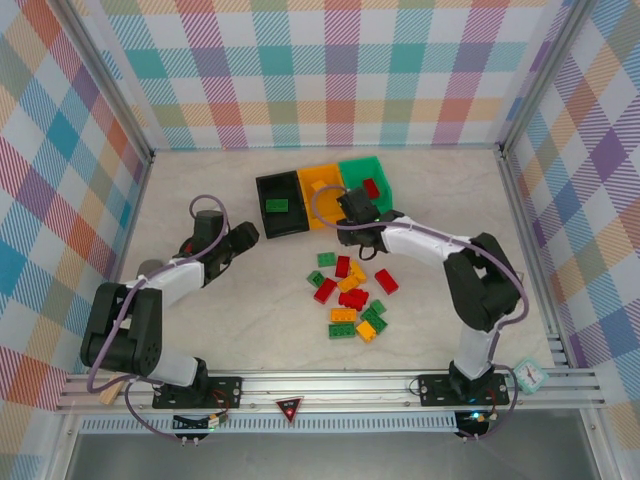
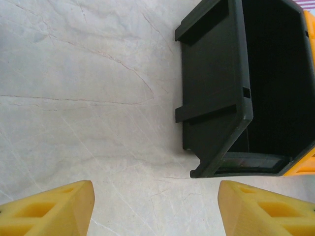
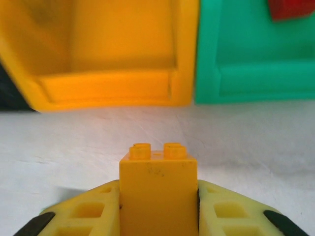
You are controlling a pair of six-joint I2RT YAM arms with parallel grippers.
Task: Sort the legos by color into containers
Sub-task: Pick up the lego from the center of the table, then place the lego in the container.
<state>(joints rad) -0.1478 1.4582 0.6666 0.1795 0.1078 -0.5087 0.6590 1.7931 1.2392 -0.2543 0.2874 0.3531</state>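
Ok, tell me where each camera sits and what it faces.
Top external: above and behind, looking down on left arm, right arm, lego pile.
Left wrist: looks down past the left gripper at the black bin.
Right wrist: faces orange bin and green bin; right gripper clamps yellow lego.
Shared: black bin, top external and left wrist.

Pastel plaid covers the walls (image 1: 340, 70); the tabletop (image 1: 260, 320) is pale marbled. Black bin (image 1: 288, 226), orange-yellow bin (image 1: 318, 180), green bin (image 1: 355, 168). Loose legos (image 1: 350, 295) are red, green and yellow; the right hand (image 3: 157, 191) and its lego (image 3: 157, 167) are yellow.
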